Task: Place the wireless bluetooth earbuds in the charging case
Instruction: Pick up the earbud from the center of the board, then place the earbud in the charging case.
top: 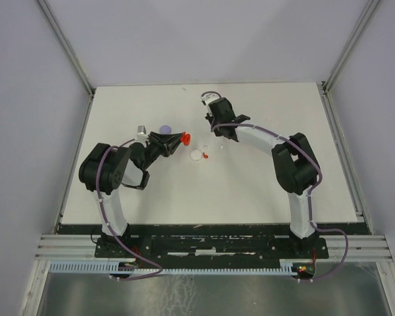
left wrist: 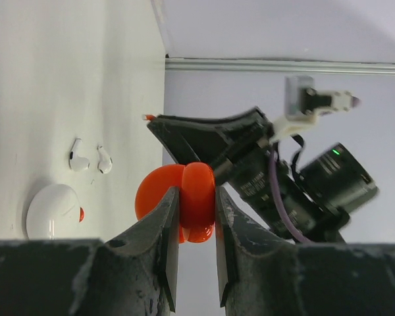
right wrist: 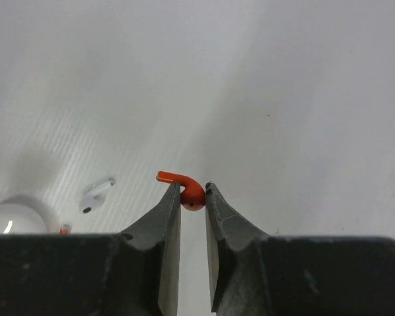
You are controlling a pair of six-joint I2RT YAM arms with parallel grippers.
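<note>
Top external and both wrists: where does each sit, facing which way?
Top external: above and behind left arm and right arm, both whole, looking down on the table.
Left wrist: looks across the table past the left tool, shut on the red case.
Right wrist: looks down past the right tool, shut on the red earbud.
Both wrist views share the white case.

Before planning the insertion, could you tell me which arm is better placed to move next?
Right, probably: the right gripper pinches the red earbud, while the left gripper clamps the red charging case and should just hold it steady.
</note>
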